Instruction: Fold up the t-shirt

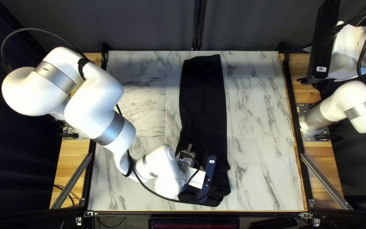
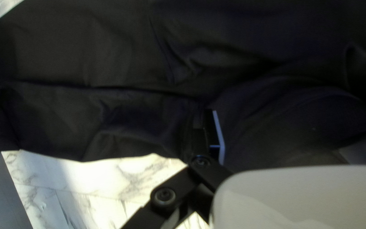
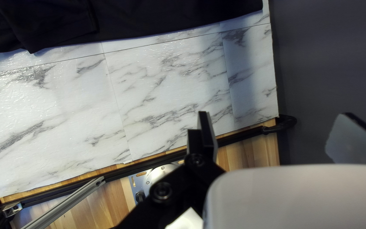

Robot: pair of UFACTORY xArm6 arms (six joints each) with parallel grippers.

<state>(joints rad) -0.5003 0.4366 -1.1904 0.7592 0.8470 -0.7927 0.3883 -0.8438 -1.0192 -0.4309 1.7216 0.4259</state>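
t-shirt (image 1: pixel 203 97): limp, likely light
best hold: its near-end edge
left end effector (image 2: pixel 297 123): released, over t-shirt
right end effector (image 3: pixel 276 113): released

You're in what looks like a robotics lab, at a workcell. Two white robot arms, the left arm (image 1: pixel 96 91) and the right arm (image 1: pixel 363 108), stand on opposite sides of your table, with a metal mounting plate (image 3: pixel 138 181) at the right arm's base. Around you hang dark curtains (image 1: pixel 145 29), with a black post (image 1: pixel 197 25) at the far side. Black rails (image 1: pixel 292 114) and silver braces (image 1: pixel 325 180) frame your work area. Marble-patterned panels (image 1: pixel 259 110) lie over wooden boards (image 1: pixel 70 165); loose cables (image 1: pixel 30 29) loop off the arms, and a screen (image 1: pixel 193 223) sits by your near edge.
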